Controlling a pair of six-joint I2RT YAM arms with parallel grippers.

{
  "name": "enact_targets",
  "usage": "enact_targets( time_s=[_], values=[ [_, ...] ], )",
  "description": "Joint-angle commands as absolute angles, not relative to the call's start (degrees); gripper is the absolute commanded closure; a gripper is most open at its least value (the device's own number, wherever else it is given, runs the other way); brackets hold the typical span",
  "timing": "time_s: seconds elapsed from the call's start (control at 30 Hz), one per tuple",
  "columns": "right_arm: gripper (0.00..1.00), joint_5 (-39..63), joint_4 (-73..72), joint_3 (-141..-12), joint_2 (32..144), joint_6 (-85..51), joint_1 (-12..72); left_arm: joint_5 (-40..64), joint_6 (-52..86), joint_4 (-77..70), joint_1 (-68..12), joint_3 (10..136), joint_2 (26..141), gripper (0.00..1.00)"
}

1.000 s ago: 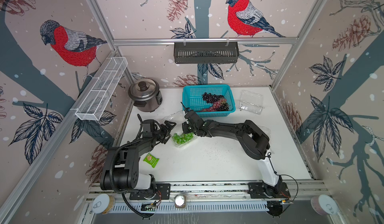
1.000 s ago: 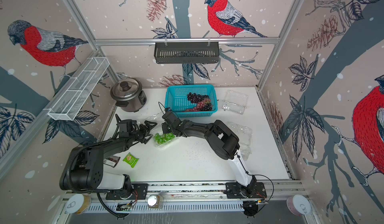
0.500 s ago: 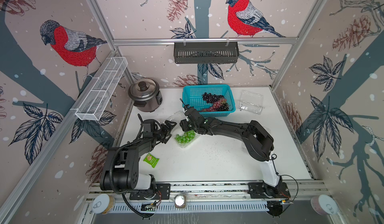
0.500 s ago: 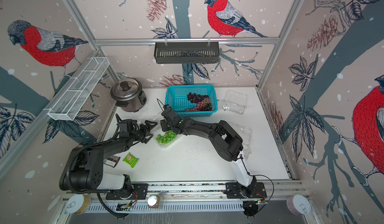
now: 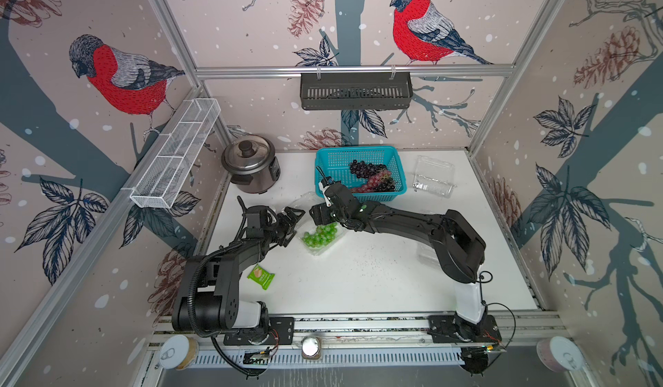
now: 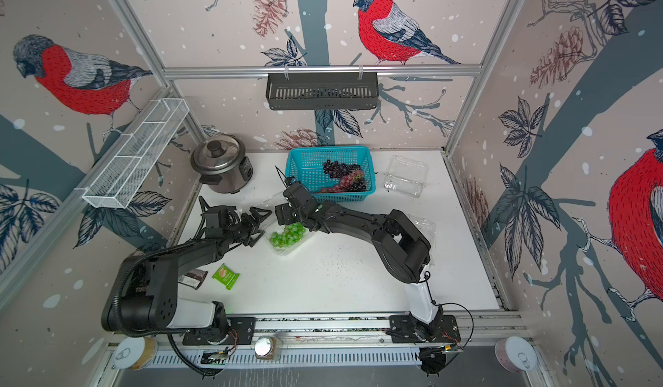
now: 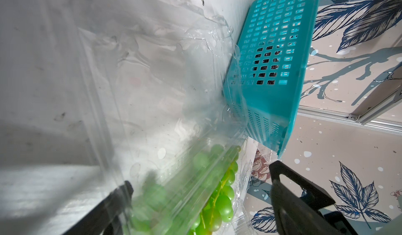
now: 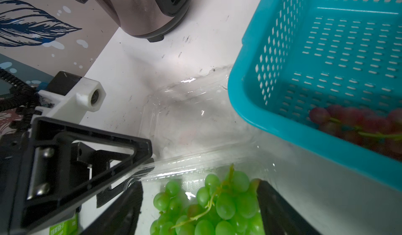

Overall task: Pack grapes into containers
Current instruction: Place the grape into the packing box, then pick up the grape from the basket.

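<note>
Now right gripper (image 8: 200, 214): fingers spread wide, nothing held, round glossy green grapes (image 8: 217, 205) right beneath, lying in thin clear ribbed plastic punnet (image 8: 195, 157). Left gripper (image 5: 292, 227): fingers wide apart too, punnet's clear wall between them, unclamped. Beyond right gripper, perforated teal basket (image 5: 358, 154) holds red and dark bunches (image 5: 373, 180).

The grapes (image 5: 320, 235) in the clear box (image 5: 323, 249) were green. The teal basket (image 5: 333, 159), holed in a grid, held a dark purple bunch (image 5: 362, 168) and a red bunch (image 5: 373, 183). The pink walls (image 5: 251, 26) bore red-breasted birds (image 5: 419, 33); the table (image 5: 358, 277) was white.
</note>
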State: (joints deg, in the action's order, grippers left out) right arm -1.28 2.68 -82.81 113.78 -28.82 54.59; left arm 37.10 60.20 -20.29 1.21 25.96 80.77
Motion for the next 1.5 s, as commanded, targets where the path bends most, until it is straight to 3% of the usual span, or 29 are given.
enact_targets(
  time_s=[0.0,0.03,0.4,0.63,0.8,1.2,1.47],
  values=[
    [0.04,-0.22,0.25,-80.5,111.77,-30.25,54.55,36.83,60.47,-21.77,1.23,26.13,80.75,0.02],
    [0.0,-0.05,-0.28,-79.36,110.84,-30.49,54.37,36.78,60.4,-21.71,1.06,26.27,80.69,0.02],
    [0.0,1.54,2.03,-78.26,102.6,-28.76,45.06,34.49,53.79,-11.11,0.71,32.46,78.15,0.02],
    [0.0,-2.86,11.57,-86.45,106.13,-27.17,35.45,27.83,45.77,1.91,0.7,36.29,73.61,0.02],
    [0.0,-6.22,14.83,-90.96,111.3,-24.77,31.41,28.26,44.39,2.86,0.75,36.51,75.29,0.02],
    [0.17,-6.08,21.52,-102.3,125.84,-23.06,26.68,24.66,41.41,6.69,1.04,39.54,78.33,0.02],
    [0.24,-7.0,23.54,-105.12,129.88,-22.78,25.86,21.08,40.21,10.62,6.24,40.25,77.02,0.02]
  ],
)
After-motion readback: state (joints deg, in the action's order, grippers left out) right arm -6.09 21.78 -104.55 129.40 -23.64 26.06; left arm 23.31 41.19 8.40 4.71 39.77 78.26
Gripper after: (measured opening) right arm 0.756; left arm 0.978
